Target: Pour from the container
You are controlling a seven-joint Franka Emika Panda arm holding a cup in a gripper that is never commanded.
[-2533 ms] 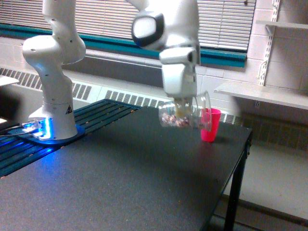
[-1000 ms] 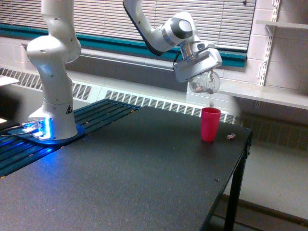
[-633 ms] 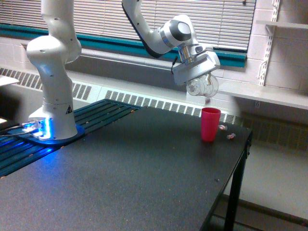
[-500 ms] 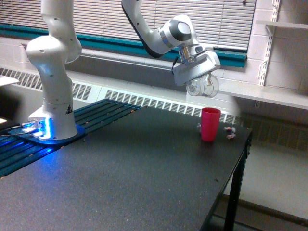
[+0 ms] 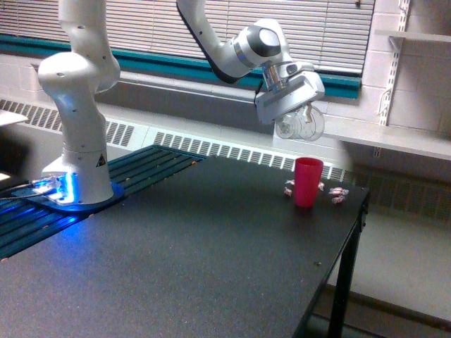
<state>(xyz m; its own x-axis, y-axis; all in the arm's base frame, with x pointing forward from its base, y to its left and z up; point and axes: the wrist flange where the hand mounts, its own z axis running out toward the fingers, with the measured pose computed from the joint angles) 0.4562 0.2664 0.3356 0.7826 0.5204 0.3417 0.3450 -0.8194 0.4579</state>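
1. The gripper (image 5: 296, 113) clamps the clear jar (image 5: 301, 125), tipped over high above the pink cup (image 5: 308, 182).
2. Candies (image 5: 338, 193) lie beside the cup; lower the jar's mouth squarely over the cup's rim.

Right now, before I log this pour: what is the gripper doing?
Gripper: shut on the clear plastic container, held tipped above the pink cup.

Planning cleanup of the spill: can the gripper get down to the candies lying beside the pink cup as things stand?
Probably not yet. The path down looks free, but the gripper is shut on the clear container, tipped above the pink cup. The candies lie loose on the table.
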